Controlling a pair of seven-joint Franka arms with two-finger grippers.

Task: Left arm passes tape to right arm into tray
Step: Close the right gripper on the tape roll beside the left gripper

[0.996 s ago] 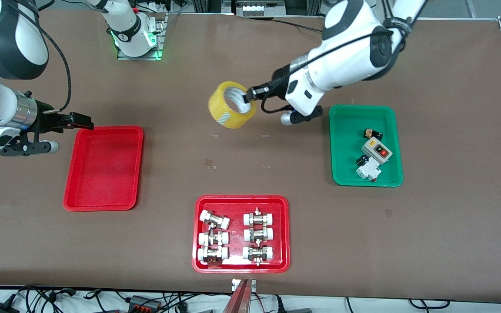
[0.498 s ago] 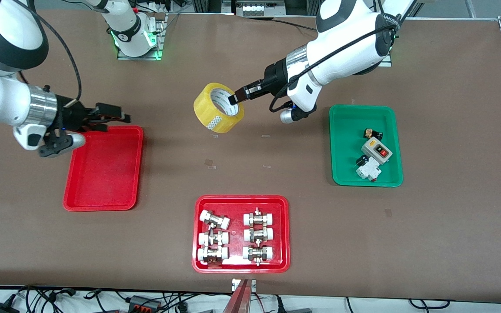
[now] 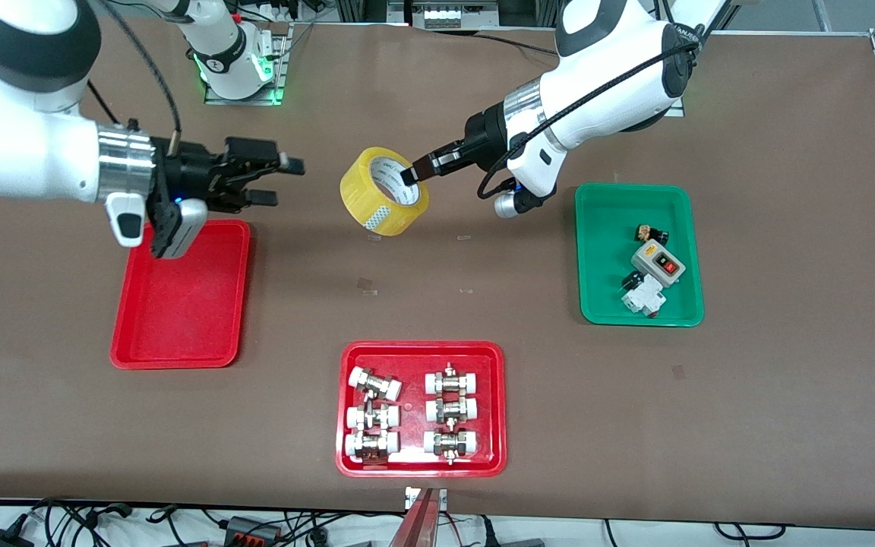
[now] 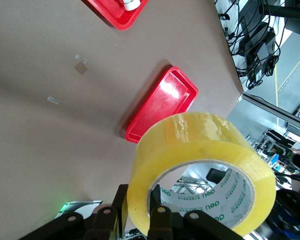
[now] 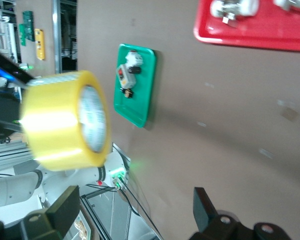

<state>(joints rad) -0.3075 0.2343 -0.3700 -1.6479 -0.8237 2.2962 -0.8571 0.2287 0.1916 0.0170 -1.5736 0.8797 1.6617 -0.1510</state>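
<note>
The left gripper [image 3: 415, 172] clamps the rim of the tape [image 3: 384, 191], holding the yellow roll in the air above the bare table between the two arms. The right gripper [image 3: 274, 181] hangs nearby with fingers spread wide, pointed at the roll, high above the table.

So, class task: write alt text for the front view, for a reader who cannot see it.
The left pincer, shut on the tape, holds the roll above the table, while the open right pincer points at it from high over the table.
</note>
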